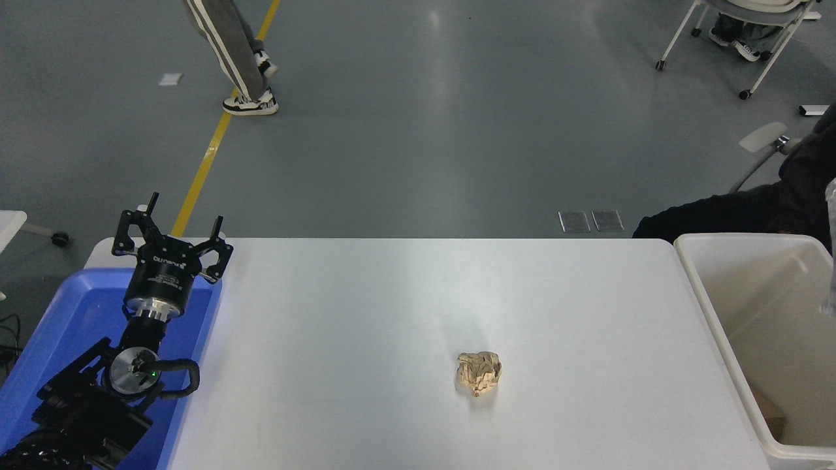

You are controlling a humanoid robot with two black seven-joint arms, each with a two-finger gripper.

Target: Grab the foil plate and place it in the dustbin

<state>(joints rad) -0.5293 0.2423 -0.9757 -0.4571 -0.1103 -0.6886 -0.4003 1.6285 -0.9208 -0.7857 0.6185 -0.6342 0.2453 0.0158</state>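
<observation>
Only a thin silver sliver of the foil plate shows at the right edge, above the dustbin; the rest is out of view. The dustbin, a cream-white deep tub, stands against the table's right end, with a bit of brown scrap low inside it. My right gripper is out of view. My left gripper is parked open and empty at the lower left, over the blue tray.
A tan crumpled paper ball lies on the white table, right of centre. A shallow blue tray sits at the left end. A person's legs are at the top left. A dark shape sits behind the bin.
</observation>
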